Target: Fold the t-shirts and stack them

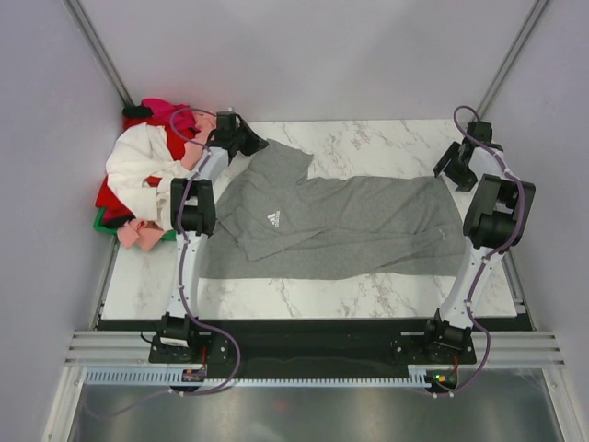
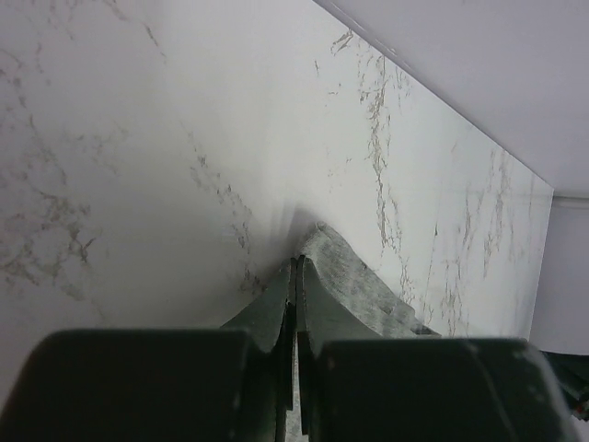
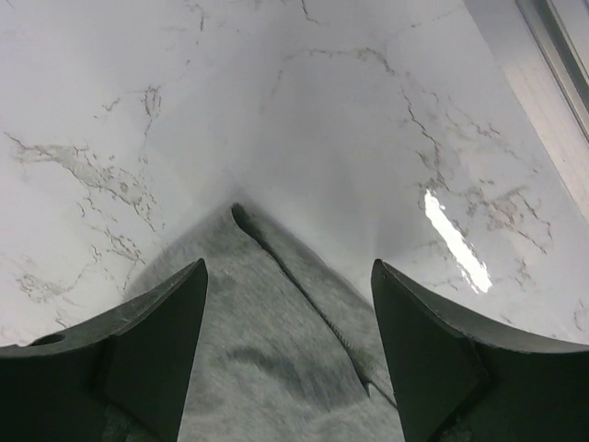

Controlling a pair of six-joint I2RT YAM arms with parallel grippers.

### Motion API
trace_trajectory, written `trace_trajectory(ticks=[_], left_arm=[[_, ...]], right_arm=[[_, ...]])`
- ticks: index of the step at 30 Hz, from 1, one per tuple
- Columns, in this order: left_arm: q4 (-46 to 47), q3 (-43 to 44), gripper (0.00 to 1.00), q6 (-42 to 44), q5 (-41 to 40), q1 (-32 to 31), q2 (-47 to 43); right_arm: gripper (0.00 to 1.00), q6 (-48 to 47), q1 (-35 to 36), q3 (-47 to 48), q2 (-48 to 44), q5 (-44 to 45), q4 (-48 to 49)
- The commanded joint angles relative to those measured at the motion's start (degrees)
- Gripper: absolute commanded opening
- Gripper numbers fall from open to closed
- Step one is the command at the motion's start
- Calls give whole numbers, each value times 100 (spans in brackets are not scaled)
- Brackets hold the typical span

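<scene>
A grey t-shirt (image 1: 350, 226) with a small white chest logo (image 1: 273, 218) lies spread across the marble table. My left gripper (image 1: 247, 140) is at its far left corner, shut on a peak of the grey cloth (image 2: 350, 276). My right gripper (image 1: 453, 166) is open over the shirt's far right corner; in the right wrist view the grey hem corner (image 3: 267, 313) lies between the two spread fingers (image 3: 175, 313), flat on the table. A heap of other t-shirts (image 1: 147, 175), white, red, pink, and magenta, in a green basket, sits at the far left.
The marble table (image 1: 368, 143) shows bare along the far side and the near side (image 1: 368, 295). Purple walls close in on both sides. A black rail (image 1: 313, 327) runs along the near edge by the arm bases.
</scene>
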Motion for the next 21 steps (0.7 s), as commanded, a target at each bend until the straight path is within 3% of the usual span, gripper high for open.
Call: trace_trajectory(ticks=[1,14,21], left_arm=[[-2,-164,2,-63,16,31,39],[15,-173,2,-36,104,39,39],[59,-182,2,-45,139,48,39]], right_arm=[[79,-57,12,405,250,-184,291],[63,-136,241,582,576,-254,423],[39,-180,276,125,426,-237,652]])
